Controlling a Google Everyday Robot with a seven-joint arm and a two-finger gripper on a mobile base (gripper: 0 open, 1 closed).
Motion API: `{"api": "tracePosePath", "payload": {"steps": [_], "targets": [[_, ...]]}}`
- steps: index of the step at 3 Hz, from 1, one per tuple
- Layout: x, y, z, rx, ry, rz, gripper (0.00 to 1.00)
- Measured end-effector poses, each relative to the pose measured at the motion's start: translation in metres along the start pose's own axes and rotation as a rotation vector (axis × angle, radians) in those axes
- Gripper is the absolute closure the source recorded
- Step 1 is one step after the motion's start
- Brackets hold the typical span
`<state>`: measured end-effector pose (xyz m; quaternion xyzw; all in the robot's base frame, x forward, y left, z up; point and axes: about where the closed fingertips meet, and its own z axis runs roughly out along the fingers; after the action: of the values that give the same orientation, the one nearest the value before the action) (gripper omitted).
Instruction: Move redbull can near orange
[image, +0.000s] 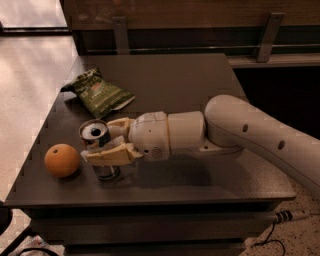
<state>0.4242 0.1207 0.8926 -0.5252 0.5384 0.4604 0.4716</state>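
The redbull can (96, 136) stands upright on the dark table (200, 80), its silver top facing up, near the front left. The orange (62, 160) lies just left of it, a small gap apart. My gripper (106, 141) reaches in from the right and is opening around the redbull can, one tan finger (109, 155) in front of it and the other behind. The lower can body (106, 173) shows below the front finger.
A green snack bag (99, 93) lies on the table behind the can, toward the back left. My white arm (240, 130) crosses the table's right half. The table's left and front edges are close to the orange. A cable (280, 218) hangs at the lower right.
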Motion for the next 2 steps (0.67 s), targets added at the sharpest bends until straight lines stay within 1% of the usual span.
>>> {"api": "tracePosePath", "payload": {"steps": [2], "targets": [[-0.0016,0.0025,0.0031,-0.007,0.002,-0.004,0.22]]}}
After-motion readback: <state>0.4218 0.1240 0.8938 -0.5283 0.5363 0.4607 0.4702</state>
